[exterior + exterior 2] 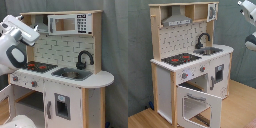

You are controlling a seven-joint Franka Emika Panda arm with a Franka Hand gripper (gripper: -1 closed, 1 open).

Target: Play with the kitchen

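The kitchen point(70, 75) is a tall light-wood and white toy unit, seen in both exterior views. It has a black-red hob point(180, 59), a grey hood point(176, 20), a black tap point(84, 59) over the sink point(71, 74), a tile-patterned back point(183, 37) and knobs point(184, 75). Its windowed oven door point(198, 104) hangs open, swung out to the side. My white arm stands in front of the kitchen's upper left in the first exterior view, and the gripper point(33, 33) end sits there near the hood's place. The arm point(249, 15) also shows at the second exterior view's right edge, clear of the kitchen.
A white toy microwave point(70, 23) sits on the top shelf. A white lower door with a grey dispenser panel point(62, 107) is shut. The kitchen stands on a wooden floor point(240, 112) before a grey backdrop point(138, 50).
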